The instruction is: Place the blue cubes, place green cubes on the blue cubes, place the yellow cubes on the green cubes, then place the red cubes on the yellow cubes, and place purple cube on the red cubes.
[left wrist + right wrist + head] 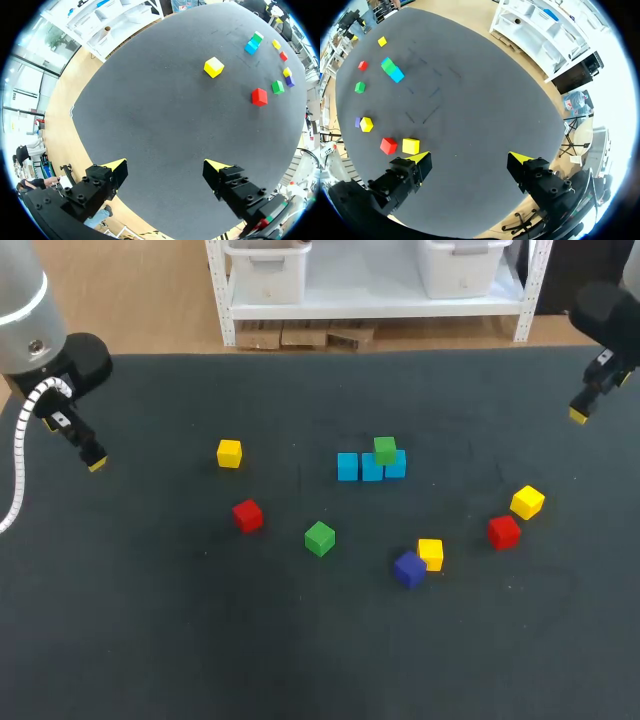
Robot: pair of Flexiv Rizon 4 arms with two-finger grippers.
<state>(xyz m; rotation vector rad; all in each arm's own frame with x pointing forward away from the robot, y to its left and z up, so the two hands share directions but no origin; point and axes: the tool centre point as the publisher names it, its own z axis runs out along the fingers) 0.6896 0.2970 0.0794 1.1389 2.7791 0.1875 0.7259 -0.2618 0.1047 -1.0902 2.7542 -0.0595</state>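
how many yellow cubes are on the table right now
3. The left yellow cube sits alone; the middle yellow cube is right beside the purple cube; the right yellow cube lies near a red cube. None looks hidden.

Table (150,630): dark grey covering, matt, faintly napped like felt; thin scuff lines ahead of right gripper (469,161).
Yellow cube (213,67) and red cube (259,96), ahead of left gripper (166,171): smooth, even colour, slight sheen.
Its fingers (95,187): matt black, bolt heads showing, yellow tips.
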